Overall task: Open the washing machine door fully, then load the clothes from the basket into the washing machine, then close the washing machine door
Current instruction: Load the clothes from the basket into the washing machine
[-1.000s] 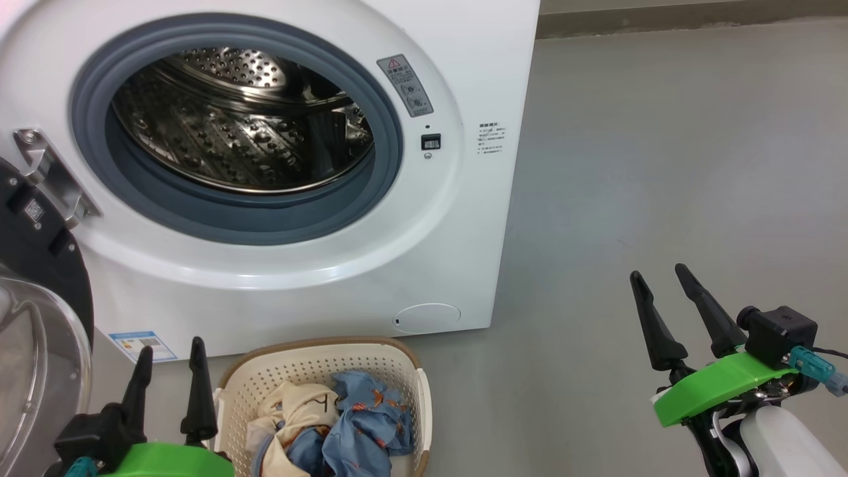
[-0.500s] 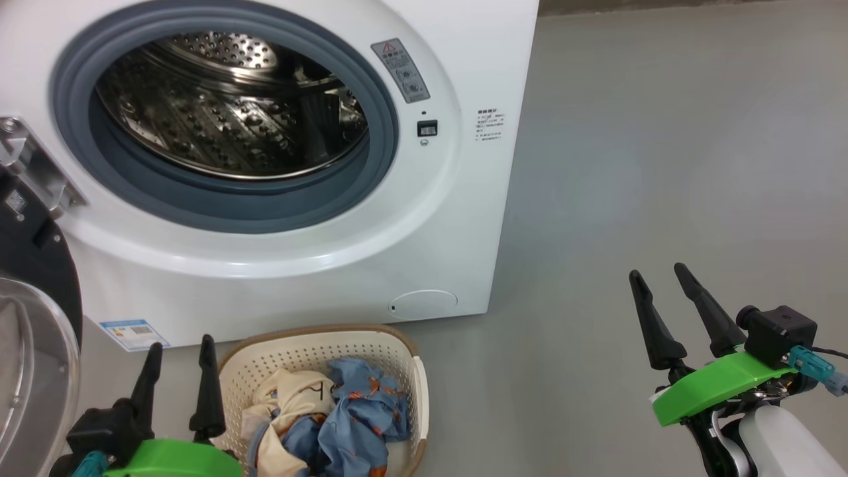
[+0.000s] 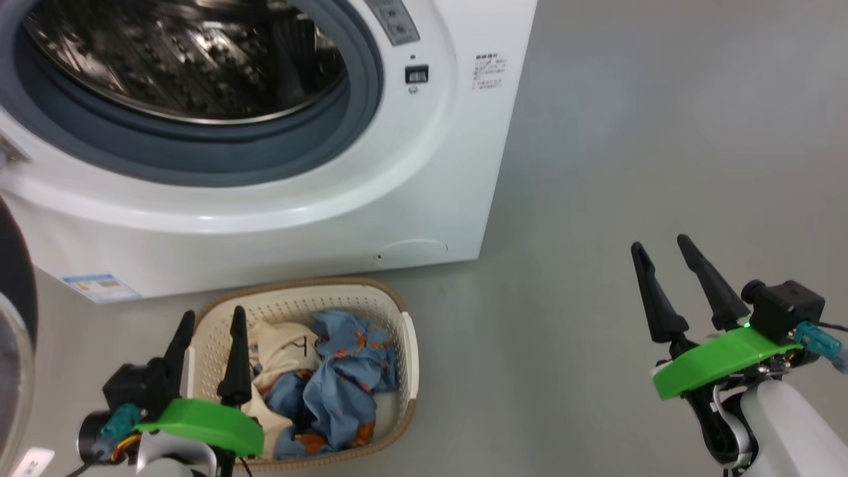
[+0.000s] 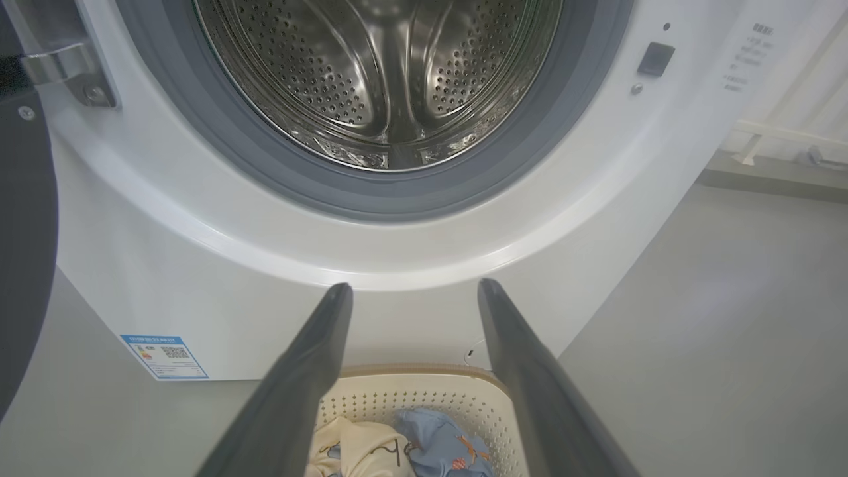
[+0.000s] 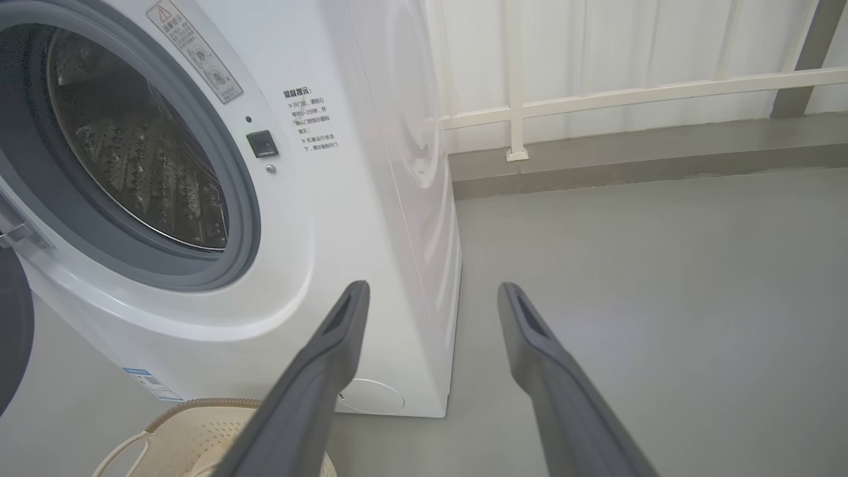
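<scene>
Hovers near basket (image 3: 298,286) with left end effector (image 3: 213,313) spread; risks catching rim or pinching only some clothes (image 3: 338,391), spilling rest short of washer (image 3: 265,218); right end effector (image 3: 660,242) spread too

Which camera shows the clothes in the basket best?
The head view: nearly all the clothes show in the basket. The left wrist view catches a sliver at its bottom edge; the right wrist view, basket rim.

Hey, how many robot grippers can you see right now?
2: the left gripper at the basket's left side, and the right gripper over floor, right of the washing machine.
</scene>
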